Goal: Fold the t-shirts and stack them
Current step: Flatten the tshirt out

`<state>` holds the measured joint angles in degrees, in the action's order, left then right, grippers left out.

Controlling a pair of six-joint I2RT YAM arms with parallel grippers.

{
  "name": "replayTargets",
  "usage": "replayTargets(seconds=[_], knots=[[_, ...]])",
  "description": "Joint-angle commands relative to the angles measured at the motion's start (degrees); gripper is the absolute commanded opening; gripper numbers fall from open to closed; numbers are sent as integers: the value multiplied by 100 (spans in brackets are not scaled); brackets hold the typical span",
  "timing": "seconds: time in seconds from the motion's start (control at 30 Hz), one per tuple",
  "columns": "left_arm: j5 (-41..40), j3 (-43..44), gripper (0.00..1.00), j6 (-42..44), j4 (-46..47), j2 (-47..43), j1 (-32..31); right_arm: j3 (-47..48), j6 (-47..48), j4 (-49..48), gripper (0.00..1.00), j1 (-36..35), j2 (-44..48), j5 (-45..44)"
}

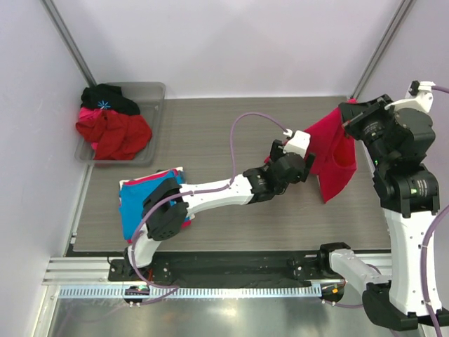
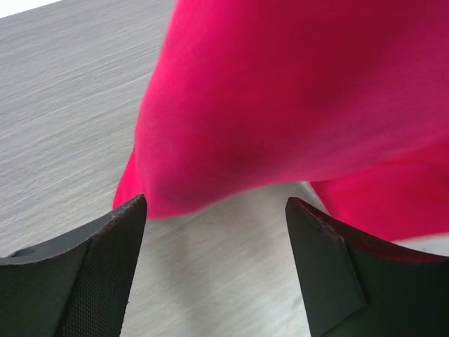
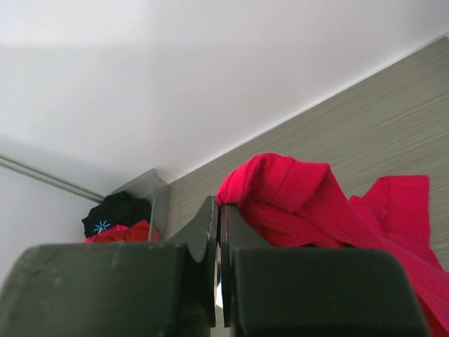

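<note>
The right gripper [image 3: 219,210] is pinched shut and seems to hold the top of the crimson-pink t-shirt [image 1: 335,160], which hangs over the right side of the table [image 1: 210,126]. The left gripper [image 2: 214,207] gapes wide just beside its low edge. The blue t-shirt [image 1: 130,207] lies far left.

Bright, even diffuse light; top view sharp, only faint soft shadows on the table [image 1: 210,126]. Left wrist: crimson t-shirt [image 2: 295,105] soft, out of focus. Right wrist: right gripper [image 3: 219,210] blurred close-up, wall [image 3: 140,70] shading grey.
</note>
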<state>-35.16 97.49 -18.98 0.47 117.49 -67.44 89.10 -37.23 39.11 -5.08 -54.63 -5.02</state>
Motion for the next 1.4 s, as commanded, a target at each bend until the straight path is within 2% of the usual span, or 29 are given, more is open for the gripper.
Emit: replayTargets(seconds=[0.0, 0.03, 0.13, 0.17, 0.33, 0.53, 0.6, 0.7, 0.77, 0.8, 0.87, 0.93, 0.97, 1.0, 1.03, 1.07, 1.1, 1.13, 1.17, 1.2, 1.23, 1.33, 1.37], knots=[[-283, 340, 76, 123, -311, 160, 196, 336, 137, -27, 1, -28, 251, -490], [-185, 341, 71, 105, -311, 169, 231, 336, 146, -9, 1, -28, 277, -544], [95, 262, 10, 158, -276, 125, 266, 319, 199, 44, 1, -19, 400, -860], [210, 209, 0, 132, -276, 29, 258, 301, 225, 44, 1, -19, 418, -1009], [1474, -494, 0, -140, 164, -508, -49, -76, 182, 44, 1, -28, 234, -1616], [1679, -337, 0, -273, 103, -429, -1059, -323, 330, -44, 1, 77, -240, -2073], [1696, -83, 0, -246, 15, -342, -1376, -201, 453, -44, 1, 426, -363, -1890], [1950, 251, 0, -316, 23, -210, -1544, 228, 410, -27, 1, 1288, -609, -1021], [2083, 497, 0, -325, 15, -43, -1535, 703, 558, 113, 1, 1571, -933, -756], [2057, 821, 0, -343, -20, 27, -1535, 1375, 629, 253, 1, 1572, -1083, -677], [2039, 1121, 0, -439, -29, 160, -1448, 2090, 708, 560, 1, 1580, -1600, -475], [2407, 1272, 0, -1218, -169, 99, -1055, 3005, 692, 711, 1, 1572, -1979, 235], [2695, 1203, 0, -1657, -74, 46, -843, 3278, 648, 755, 1, 1572, -2416, 577], [3351, 758, 0, -2514, 188, -24, -615, 3715, 517, 808, 1, 1563, -2629, 1364], [3749, 423, 0, -2827, 538, -112, -160, 3833, 454, 826, 1, 1545, -2814, 1676], [3927, 46, 0, -3065, 1203, -304, 27, 3860, 410, 800, 1, 1267, -2981, 1845], [3981, -646, 3, -3268, 1393, -402, 186, 3782, 436, 774, 1, 1020, -3209, 1890], [3973, -931, 27, -3365, 1455, -516, 309, 3703, 636, 756, 1, 653, -3316, 1577], [3912, -1186, 45, -3314, 1352, -621, 458, 3607, 751, 660, 1, -65, -3413, 1313], [3789, -1659, 56, -3244, 1220, -901, 495, 3336, 814, 572, 1, -385, -3623, 1171], [3353, -1916, 65, -2991, 975, -1077, 486, 3185, 814, 310, 1, -597, -3729, 1178], [2499, -3181, 77, -2831, 736, -2087, 451, 2798, 823, -78, 1, -1353, -4220, 1030], [1826, -3488, 80, -2856, 413, -2438, 451, 2771, 910, -123, 1, -1581, -4379, 951]])
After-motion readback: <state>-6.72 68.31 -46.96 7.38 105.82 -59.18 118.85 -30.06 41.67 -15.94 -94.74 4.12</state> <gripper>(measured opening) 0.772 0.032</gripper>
